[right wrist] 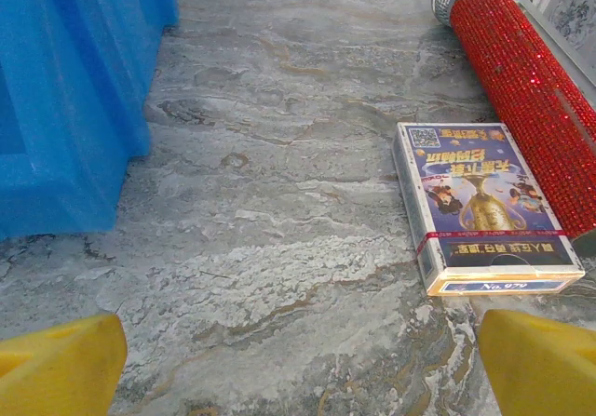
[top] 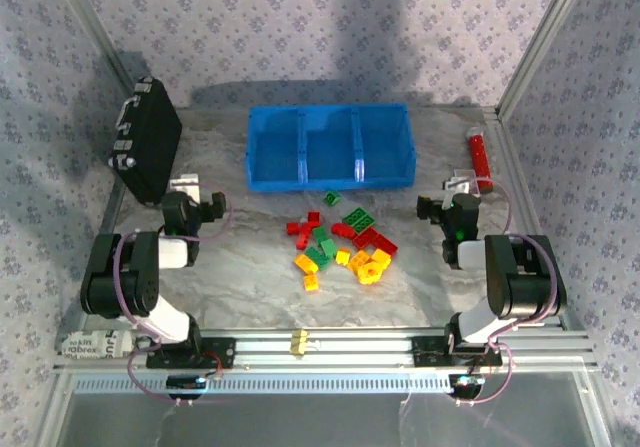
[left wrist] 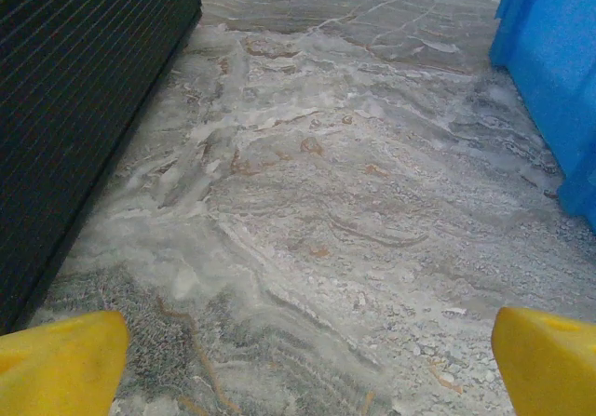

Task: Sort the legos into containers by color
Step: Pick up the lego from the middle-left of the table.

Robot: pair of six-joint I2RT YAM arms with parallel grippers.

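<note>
A robotics lab test cell: aluminium frame rails [top: 400,345], patterned backdrop walls [top: 300,27], marble-look tabletop [top: 240,267], two bolted robot arms [top: 515,282].

The left arm [top: 135,277] and the right arm [top: 512,279] are each showing bulky black joint housings joined by white rounded links. Thin lilac cables [top: 118,262] are looping along both, from the black base plates [top: 190,351] up to the wrists. The left pincer [left wrist: 298,365] and the right pincer [right wrist: 298,365] are wearing bright yellow, blunt-cornered fingertips [left wrist: 60,365].

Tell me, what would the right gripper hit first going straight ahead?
Probably the card box, lying just ahead of the right gripper's right finger; the middle path is bare table. Height unclear.
</note>
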